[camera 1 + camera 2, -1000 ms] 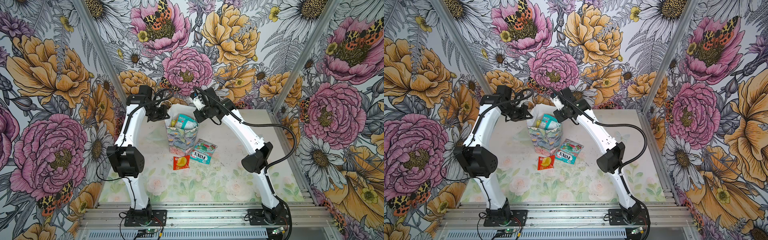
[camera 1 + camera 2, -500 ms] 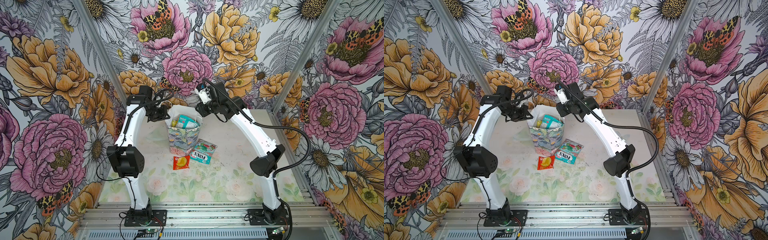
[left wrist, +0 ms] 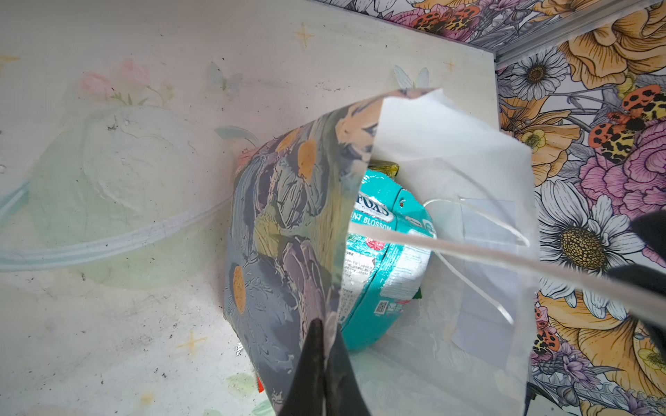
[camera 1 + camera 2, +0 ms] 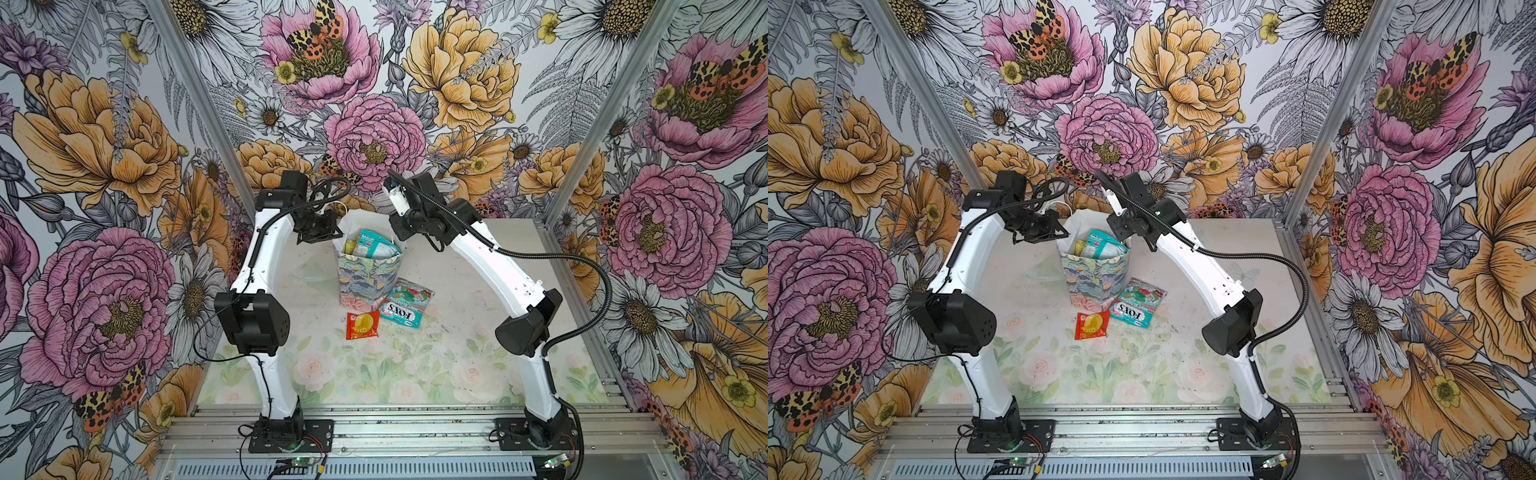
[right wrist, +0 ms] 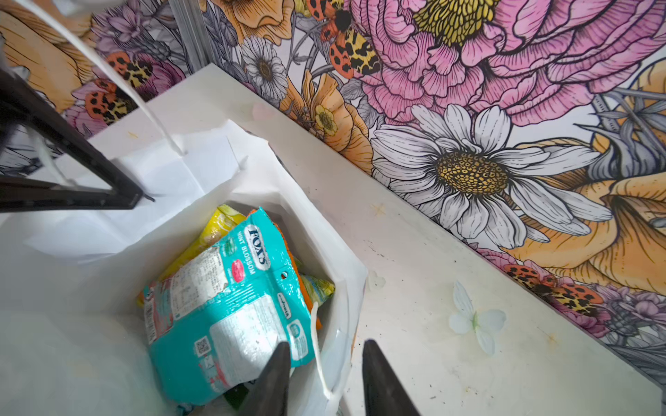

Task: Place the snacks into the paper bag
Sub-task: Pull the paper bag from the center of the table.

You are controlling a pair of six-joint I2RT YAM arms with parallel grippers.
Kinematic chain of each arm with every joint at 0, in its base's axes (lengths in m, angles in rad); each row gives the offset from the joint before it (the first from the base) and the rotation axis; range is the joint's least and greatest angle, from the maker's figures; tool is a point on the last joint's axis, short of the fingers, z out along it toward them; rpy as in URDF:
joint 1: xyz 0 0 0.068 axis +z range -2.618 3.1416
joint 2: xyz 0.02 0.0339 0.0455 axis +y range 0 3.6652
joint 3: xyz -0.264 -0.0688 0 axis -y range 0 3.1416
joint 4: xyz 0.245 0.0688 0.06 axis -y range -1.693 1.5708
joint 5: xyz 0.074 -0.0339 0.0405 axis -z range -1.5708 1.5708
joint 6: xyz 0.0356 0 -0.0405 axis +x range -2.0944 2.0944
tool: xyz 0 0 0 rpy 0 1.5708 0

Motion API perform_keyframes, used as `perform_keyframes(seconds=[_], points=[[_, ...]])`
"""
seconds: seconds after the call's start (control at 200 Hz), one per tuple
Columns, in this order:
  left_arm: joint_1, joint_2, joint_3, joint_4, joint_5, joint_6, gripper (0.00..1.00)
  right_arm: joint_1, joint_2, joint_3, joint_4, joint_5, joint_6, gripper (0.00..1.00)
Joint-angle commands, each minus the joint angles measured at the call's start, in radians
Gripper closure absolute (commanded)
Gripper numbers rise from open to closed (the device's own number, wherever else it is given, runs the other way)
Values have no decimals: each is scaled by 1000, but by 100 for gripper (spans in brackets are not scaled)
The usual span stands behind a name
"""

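Flowered walls are set around a pale tabletop. The paper bag is stood upright on it, and some snacks are already inside. The bag's rim is pinched by the left pincer. The right pincer is spread and empty over the bag's edge. A teal packet and a red packet are left on the tabletop beside the bag.

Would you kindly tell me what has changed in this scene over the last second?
The right gripper opened, with the teal glossy FOX'S packet already in the floral-print paper bag, and lifted back from the bag's mouth. Unchanged: the left gripper stays shut on the bag's rim, and the red flat packet and second teal packet lie on the table beside the bag.
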Motion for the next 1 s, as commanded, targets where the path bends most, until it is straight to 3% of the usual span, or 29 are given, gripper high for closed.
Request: perform_keyframes(seconds=[0.0,0.43,0.811,0.906,0.996], points=[[-17,0,38,29,53,-11,100,-2,38,22,-37,45,-53,64],[-35,-10,44,29,54,-18,100,2,58,10,-100,53,-94,64],[-39,-18,41,30,55,-24,100,3,104,22,-98,56,-103,70],[-45,-18,41,29,55,-25,100,5,114,31,-98,49,-101,74],[-42,-16,42,29,54,-26,100,5,117,40,-98,45,-95,86]])
